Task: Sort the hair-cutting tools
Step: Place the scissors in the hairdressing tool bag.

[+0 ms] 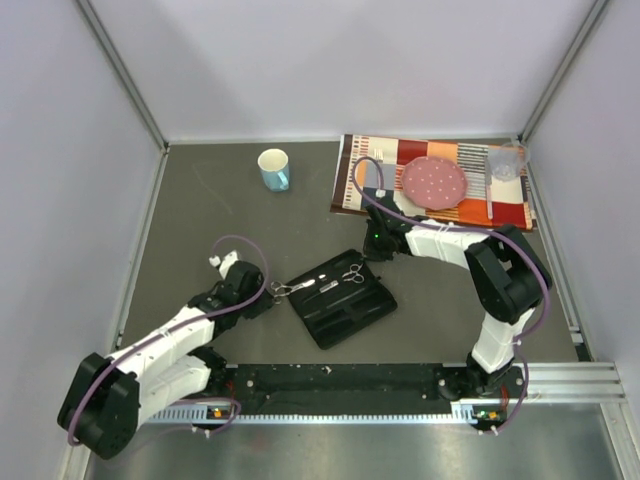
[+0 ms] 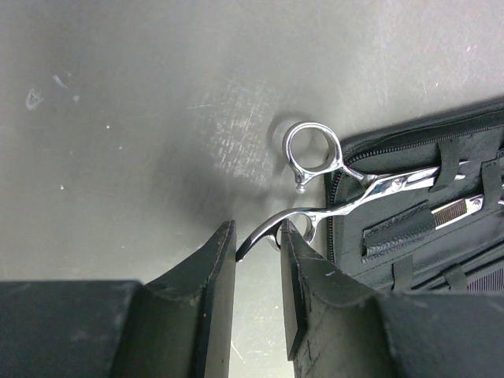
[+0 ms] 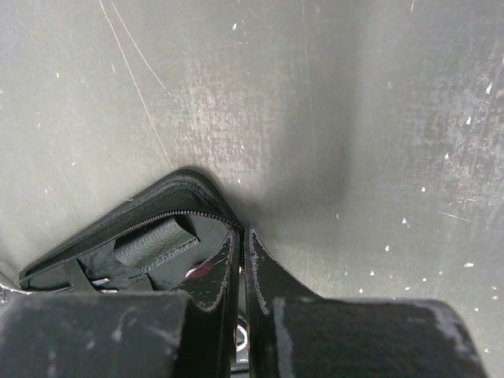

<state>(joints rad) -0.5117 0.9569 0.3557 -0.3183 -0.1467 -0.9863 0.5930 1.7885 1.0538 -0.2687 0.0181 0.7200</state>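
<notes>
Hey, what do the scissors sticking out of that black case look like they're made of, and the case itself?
The scissors: polished silver metal, probably steel, judging by the mirror-bright glints on the finger rings. The case: black with a fine grain, leather or an imitation, I cannot tell which; a zip runs along its edge and matching straps cross inside.

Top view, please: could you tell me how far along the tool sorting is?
Done: one pair of scissors lies in the open case. In hand: the left fingers grip the second pair by a handle, its blade under a strap; the right fingers are shut at the case's corner. Left: seating that pair; the combs I cannot make out.
</notes>
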